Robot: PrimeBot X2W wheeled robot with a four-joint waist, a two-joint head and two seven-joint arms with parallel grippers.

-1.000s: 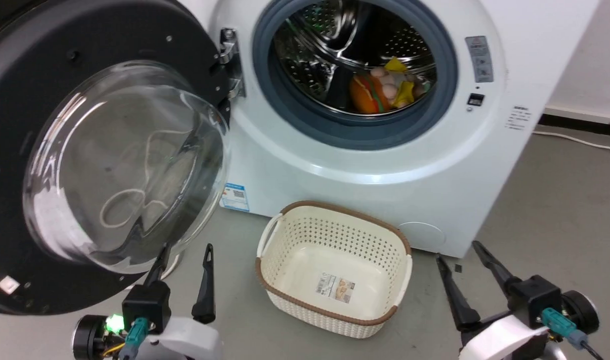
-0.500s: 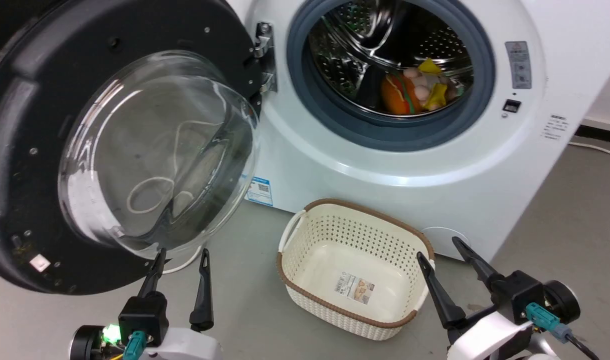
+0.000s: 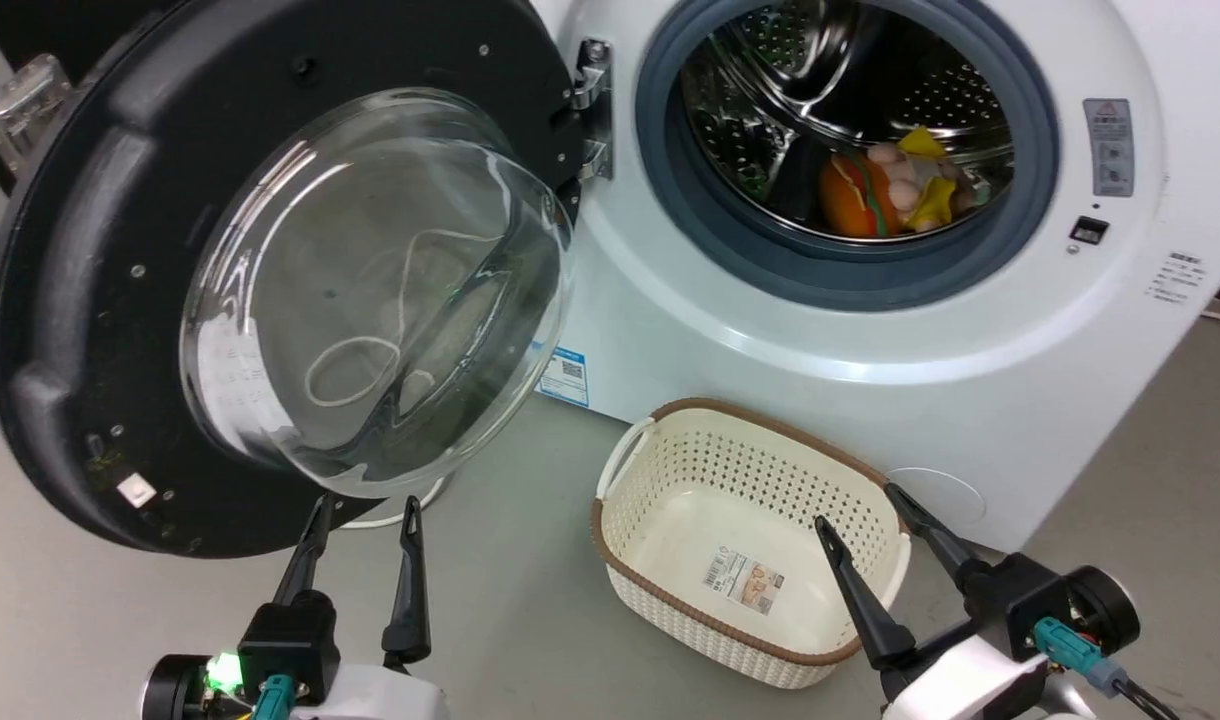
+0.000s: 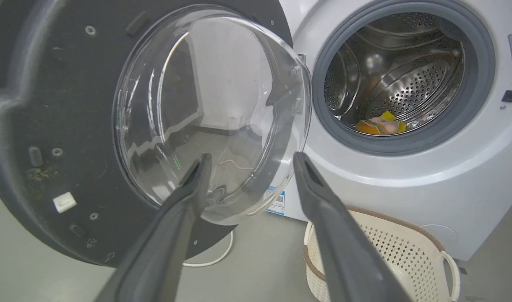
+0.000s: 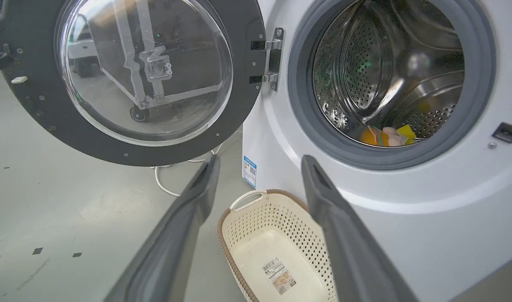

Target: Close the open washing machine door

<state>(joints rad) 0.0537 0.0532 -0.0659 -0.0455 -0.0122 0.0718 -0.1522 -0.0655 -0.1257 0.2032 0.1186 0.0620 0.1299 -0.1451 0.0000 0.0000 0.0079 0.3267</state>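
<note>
Black-rimmed, the washing machine door [image 3: 80, 300] stands wide open across the left of the head view, hinged to the white washing machine [image 3: 770, 340] at upper right. The left pincer [image 3: 368, 500] gapes empty just below the door's glass. The right pincer [image 3: 855, 505], also spread and empty, shows against a cream basket [image 3: 660, 440] at lower right. What seem to be soft toys [image 3: 875, 190] lie in the drum [image 3: 800, 80].

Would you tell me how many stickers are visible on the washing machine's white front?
3. A blue sticker is low, below the hinge; a grey warning label is right of the drum; a small text label lies below that. The washing machine door may hide more.
</note>
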